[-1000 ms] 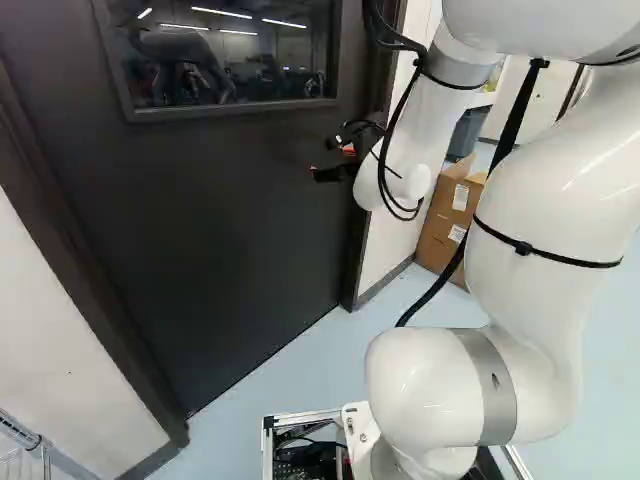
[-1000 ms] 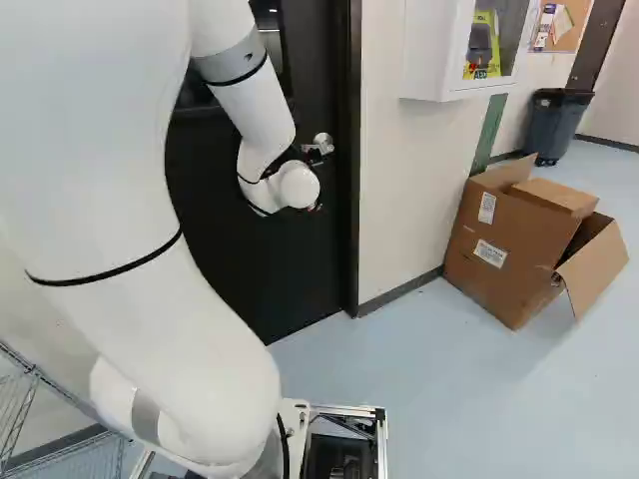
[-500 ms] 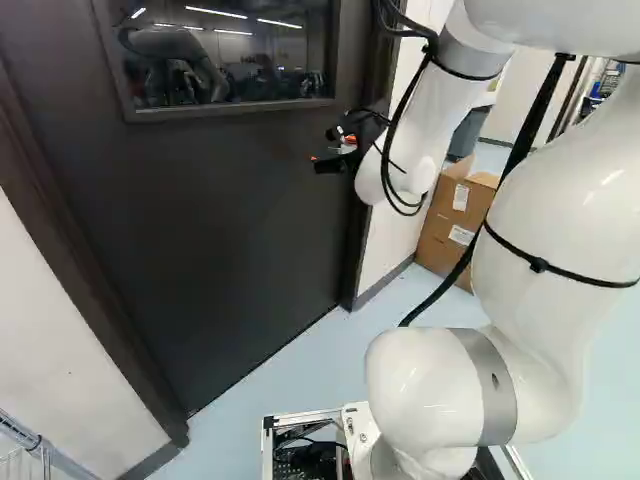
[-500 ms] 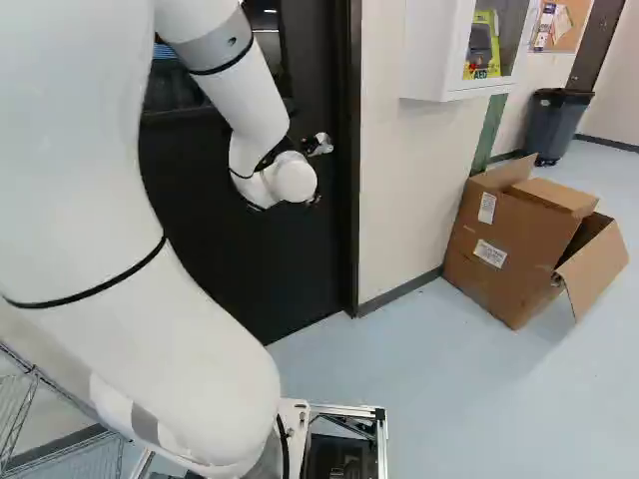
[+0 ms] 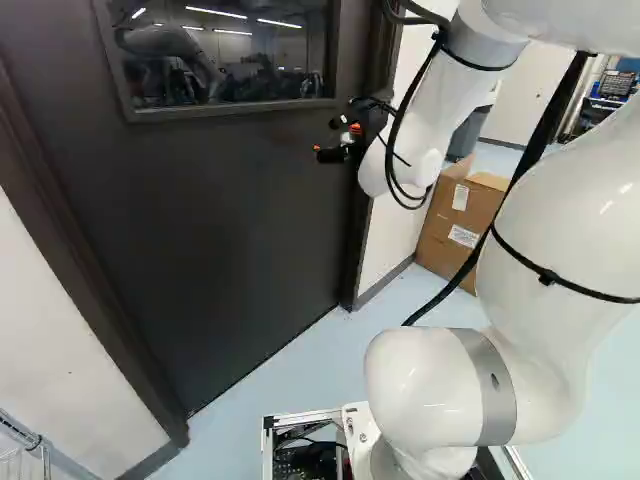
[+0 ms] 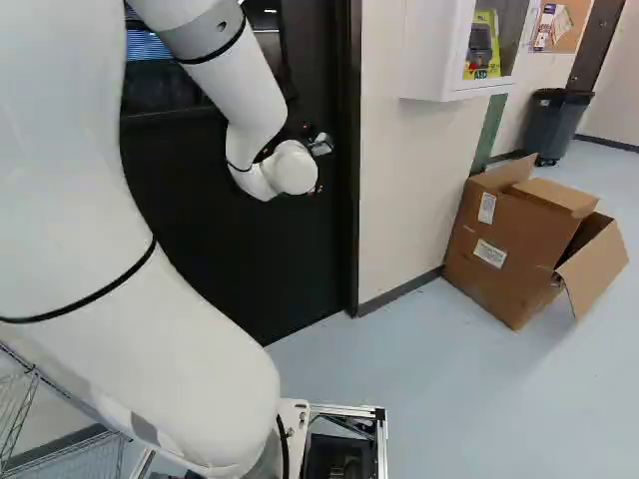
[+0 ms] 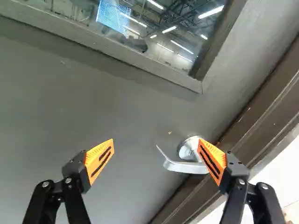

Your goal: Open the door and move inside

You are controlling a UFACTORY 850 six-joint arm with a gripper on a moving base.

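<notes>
Fingers (image 5: 329, 155) wide apart and empty, the handle (image 7: 186, 168) lies crosswise to them, tip pointing away from the door frame (image 7: 264, 121).

Looks along the pincer (image 5: 326, 136), with orange pads (image 7: 100, 161) spread wide, toward the grey door (image 7: 93, 98). Shows the silver lever handle (image 7: 180, 166) ahead, lying partly between the pads and partly hidden behind one; cannot tell if touching. Takes in the window (image 7: 161, 42) and brown door frame (image 7: 261, 112) too.

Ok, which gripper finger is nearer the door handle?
The finger on the door frame side: its orange pad overlaps the handle in the wrist view; the other shows against bare door.
</notes>
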